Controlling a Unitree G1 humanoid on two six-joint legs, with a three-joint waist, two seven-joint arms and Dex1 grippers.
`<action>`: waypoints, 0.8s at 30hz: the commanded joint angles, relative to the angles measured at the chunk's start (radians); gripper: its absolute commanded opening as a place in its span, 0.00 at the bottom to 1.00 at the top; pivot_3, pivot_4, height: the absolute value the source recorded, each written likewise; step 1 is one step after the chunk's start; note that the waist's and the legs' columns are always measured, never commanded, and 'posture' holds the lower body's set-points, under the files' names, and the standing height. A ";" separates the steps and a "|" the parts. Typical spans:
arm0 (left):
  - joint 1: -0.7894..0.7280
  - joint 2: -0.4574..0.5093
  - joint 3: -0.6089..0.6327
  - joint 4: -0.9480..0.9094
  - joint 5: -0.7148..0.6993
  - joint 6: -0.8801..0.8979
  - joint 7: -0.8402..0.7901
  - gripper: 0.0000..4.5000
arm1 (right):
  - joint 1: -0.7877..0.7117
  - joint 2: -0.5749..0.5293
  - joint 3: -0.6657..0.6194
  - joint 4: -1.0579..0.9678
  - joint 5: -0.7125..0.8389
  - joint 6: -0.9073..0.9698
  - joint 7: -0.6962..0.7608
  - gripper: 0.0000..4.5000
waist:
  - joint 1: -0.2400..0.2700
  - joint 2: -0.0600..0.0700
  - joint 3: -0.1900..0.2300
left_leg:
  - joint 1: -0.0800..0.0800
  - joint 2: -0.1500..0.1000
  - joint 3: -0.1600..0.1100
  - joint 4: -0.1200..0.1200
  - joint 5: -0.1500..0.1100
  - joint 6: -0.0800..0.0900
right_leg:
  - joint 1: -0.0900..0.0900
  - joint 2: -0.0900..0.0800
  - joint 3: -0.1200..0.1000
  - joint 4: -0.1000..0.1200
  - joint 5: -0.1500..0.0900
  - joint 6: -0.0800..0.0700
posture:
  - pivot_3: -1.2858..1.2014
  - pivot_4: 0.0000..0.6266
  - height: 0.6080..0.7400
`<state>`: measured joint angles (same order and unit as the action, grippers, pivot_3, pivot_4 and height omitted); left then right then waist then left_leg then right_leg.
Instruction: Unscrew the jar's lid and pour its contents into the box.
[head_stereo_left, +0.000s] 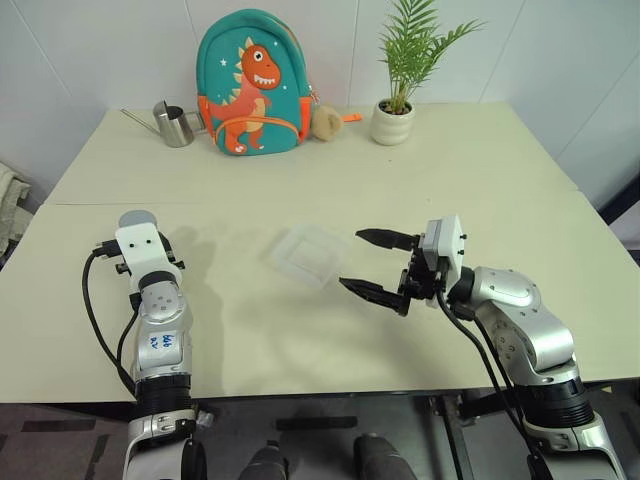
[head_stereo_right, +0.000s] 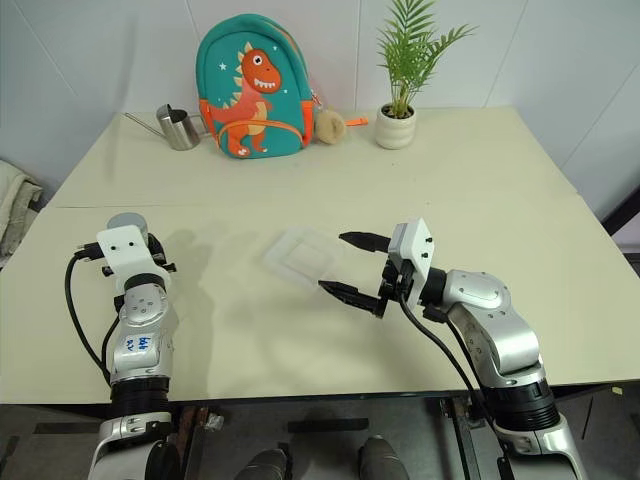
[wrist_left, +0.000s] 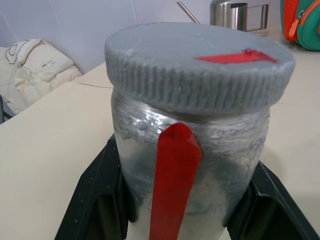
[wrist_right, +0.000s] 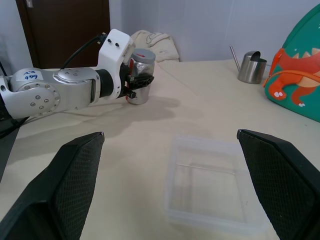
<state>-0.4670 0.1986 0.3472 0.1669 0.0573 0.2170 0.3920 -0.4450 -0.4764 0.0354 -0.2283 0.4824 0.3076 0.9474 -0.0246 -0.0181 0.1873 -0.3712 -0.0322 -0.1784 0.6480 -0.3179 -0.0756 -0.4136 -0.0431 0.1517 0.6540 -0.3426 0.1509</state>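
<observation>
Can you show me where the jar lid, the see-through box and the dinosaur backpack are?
lid (wrist_left: 200, 70), left wrist view, its grey top.
box (wrist_right: 210, 187), right wrist view, its clear floor.
dinosaur backpack (head_stereo_left: 250, 85), left eye view, the orange dinosaur picture.

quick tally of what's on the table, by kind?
Jars: 1, the jar with the lid on, held in the left gripper
Boxes: 1, the box
Watering cans: 1, watering can
Backpacks: 1, backpack
Potted plants: 1, potted plant
Total: 5
</observation>
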 joint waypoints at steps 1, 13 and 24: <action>-0.009 0.034 -0.044 -0.087 -0.003 0.034 -0.079 0.42 | 0.007 0.007 -0.017 -0.011 -0.002 -0.021 -0.020 1.00 | 0.001 0.000 0.000 | 0.000 0.000 0.000 0.000 0.000 0.000 | 0.000 0.000 0.000 0.000 0.000 0.000 | 0.52 0.24 1.00; -0.065 0.253 -0.139 -0.353 -0.583 0.315 -0.893 0.42 | 0.036 -0.066 -0.068 -0.073 0.020 0.093 -0.095 1.00 | -0.004 0.000 0.000 | -0.001 0.001 -0.001 -0.001 0.000 0.000 | 0.000 0.000 -0.001 -0.001 0.000 0.000 | 0.52 0.24 1.00; -0.049 0.285 -0.351 -0.369 -0.622 0.373 -1.136 0.42 | -0.081 -0.058 -0.040 -0.165 0.110 0.266 -0.138 1.00 | -0.004 0.000 0.000 | -0.001 0.001 -0.001 -0.001 0.000 0.000 | 0.000 0.001 -0.001 -0.001 0.000 0.000 | 0.52 0.24 1.00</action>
<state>-0.5261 0.4911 0.0061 -0.1903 -0.5807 0.6274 -0.7345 -0.5015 -0.5409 -0.0029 -0.3534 0.5599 0.5453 0.8260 -0.0283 -0.0180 0.1875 -0.3719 -0.0312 -0.1799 0.6468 -0.3178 -0.0757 -0.4139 -0.0426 0.1508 0.6525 -0.3427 0.1508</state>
